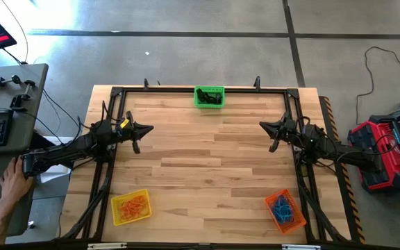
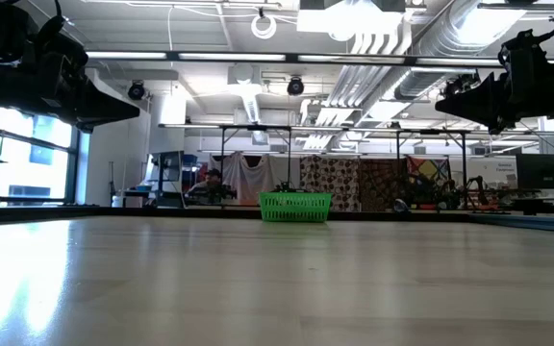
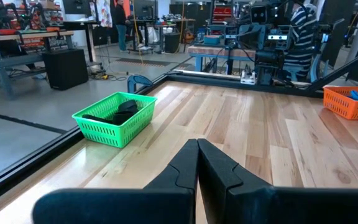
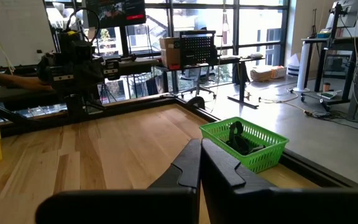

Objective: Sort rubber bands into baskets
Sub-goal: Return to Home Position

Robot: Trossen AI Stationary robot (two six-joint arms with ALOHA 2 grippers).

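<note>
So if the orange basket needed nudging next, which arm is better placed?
Probably the right. The orange basket sits at a corner of the table on the side of the right gripper; the left gripper hangs across the table, nearer the yellow basket. Both are shut and empty.

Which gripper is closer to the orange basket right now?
Right. The right gripper hangs on the same side of the table as the orange basket; the left gripper is on the far side, nearer the yellow basket.
</note>
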